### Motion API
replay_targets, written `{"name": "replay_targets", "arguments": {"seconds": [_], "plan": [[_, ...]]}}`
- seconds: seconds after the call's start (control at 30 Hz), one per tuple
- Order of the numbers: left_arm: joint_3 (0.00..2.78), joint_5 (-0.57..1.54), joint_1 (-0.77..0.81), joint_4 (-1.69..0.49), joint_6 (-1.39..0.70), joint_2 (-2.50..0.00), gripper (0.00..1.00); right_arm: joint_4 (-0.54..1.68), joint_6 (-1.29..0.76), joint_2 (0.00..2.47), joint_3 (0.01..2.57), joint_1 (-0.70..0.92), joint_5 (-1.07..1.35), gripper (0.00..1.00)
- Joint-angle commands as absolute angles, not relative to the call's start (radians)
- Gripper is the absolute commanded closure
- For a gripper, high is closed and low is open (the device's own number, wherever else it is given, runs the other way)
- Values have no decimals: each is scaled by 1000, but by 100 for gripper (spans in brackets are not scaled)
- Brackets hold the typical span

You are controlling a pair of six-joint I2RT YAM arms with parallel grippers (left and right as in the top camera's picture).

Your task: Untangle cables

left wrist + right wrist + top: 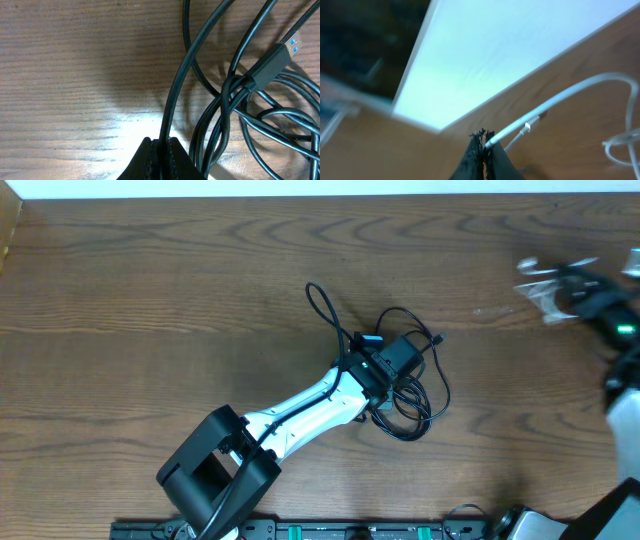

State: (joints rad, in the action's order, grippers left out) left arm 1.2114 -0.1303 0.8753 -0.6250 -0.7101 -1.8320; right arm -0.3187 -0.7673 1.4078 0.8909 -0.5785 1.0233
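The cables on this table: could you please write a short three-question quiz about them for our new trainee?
1. True or false: the left gripper is shut on a black cable.
2. The right gripper pinches a second cable. Its colour? A white, B red, C yellow.
3. Fill in: in the left wrist view, the USB plug has a ___ insert.

Key: 1 true; 2 A; 3 blue.
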Motion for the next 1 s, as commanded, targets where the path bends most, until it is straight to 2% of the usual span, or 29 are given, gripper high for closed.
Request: {"name": "replay_targets", "arguments": {"seconds": [0.0,0.07,0.17,0.3,0.37,0.7,0.73,0.8,0.83,0.9,0.93,0.97], "plan": [[1210,-165,872,-624,-720,-1827,92,-202,-603,1398,1017,-724,984,98],[1210,-165,872,-624,-720,-1827,92,-81,-525,1398,1070,-799,925,98],[1210,-146,872,-622,-720,-1827,92,70,-408,1398,1109,-906,702,99],[1210,-99,872,-616,-720,-1827,92,113,-257,1422,1108,-988,325,99],[1210,-94,872,-616,-720,-1827,92,70,-275,1481,1108,-1017,210,99],[1210,-94,872,-607,-720,-1827,92,-245,-175,1760,1108,-1042,207,99],[1210,-94,872,-604,-720,-1827,89,-252,-175,1774,1108,-1042,208,91],[1210,-94,872,-596,-720,-1827,77,-250,-186,1790,1108,-1042,215,62],[1210,-94,872,-593,-720,-1827,76,-252,-196,1792,1108,-1039,233,45],[1210,-95,871,-587,-719,-1827,73,-274,-214,1787,1109,-1033,306,21],[1210,-95,869,-585,-719,-1826,73,-281,-231,1779,1109,-1032,350,10],[1211,-95,866,-584,-719,-1822,74,-284,-255,1768,1109,-1030,393,4]]}}
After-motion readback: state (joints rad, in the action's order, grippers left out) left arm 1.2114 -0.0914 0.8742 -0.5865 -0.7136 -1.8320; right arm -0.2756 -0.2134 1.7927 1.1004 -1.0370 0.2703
